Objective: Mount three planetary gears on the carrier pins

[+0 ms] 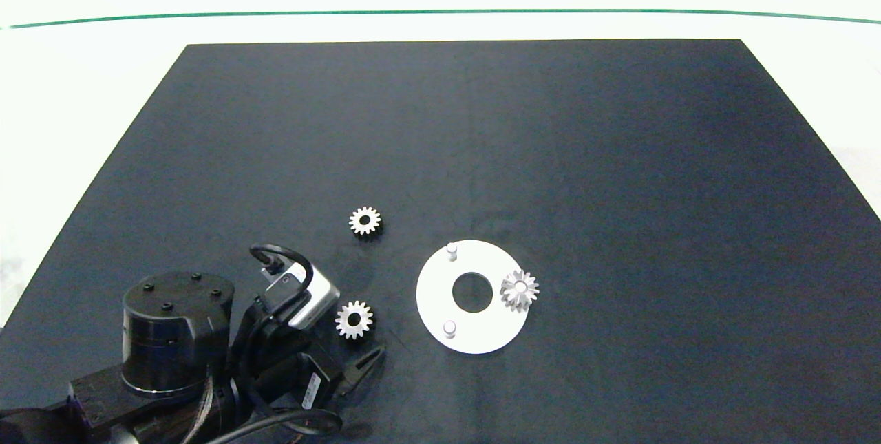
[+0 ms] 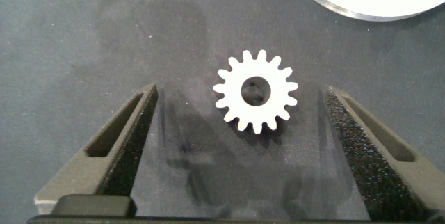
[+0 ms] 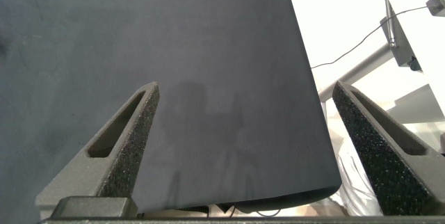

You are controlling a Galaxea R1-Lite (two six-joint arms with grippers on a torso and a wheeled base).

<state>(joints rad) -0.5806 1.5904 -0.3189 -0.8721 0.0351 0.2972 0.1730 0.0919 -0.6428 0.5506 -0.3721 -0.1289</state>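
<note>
We count three planetary gears, silvery and toothed. Nearest, one gear (image 2: 256,92) lies flat between our left gripper's (image 2: 240,116) spread fingers; one (image 1: 519,290) sits on the white disc (image 1: 440,292); farthest (image 1: 365,221) lies loose. Two carrier pins (image 1: 449,328) stand bare. Our right gripper (image 3: 243,123) is spread beyond the mat's (image 3: 139,43) edge.

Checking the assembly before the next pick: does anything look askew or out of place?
Yes: the gear on the white disc sits tilted over its pin rather than flat. The other two pins are bare, and two gears lie flat on the mat, one between the open left end effector fingers.
</note>
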